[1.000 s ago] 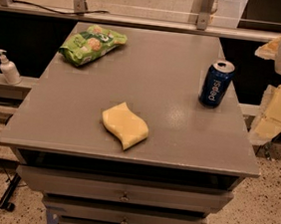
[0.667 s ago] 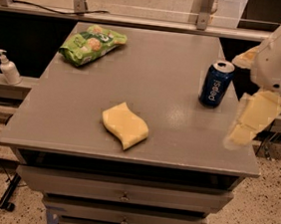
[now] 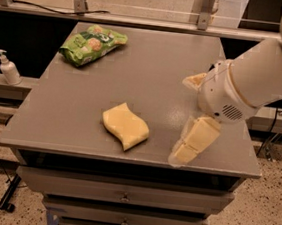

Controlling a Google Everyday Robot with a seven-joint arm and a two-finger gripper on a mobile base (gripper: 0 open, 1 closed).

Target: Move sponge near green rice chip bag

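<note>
The pale yellow sponge lies flat near the front edge of the grey table, a little left of centre. The green rice chip bag lies at the table's far left corner, well apart from the sponge. My gripper hangs over the front right part of the table, to the right of the sponge and not touching it. Its yellowish fingers are spread apart and hold nothing. The white arm reaches in from the right.
A white pump bottle stands on a lower ledge to the left of the table. Drawers sit under the tabletop. A metal railing runs behind the table. The arm covers the table's right side.
The arm has swung in from the right edge over the table toward the sponge. It now hides the blue can that stood at the right. The sponge and bag have not moved.
</note>
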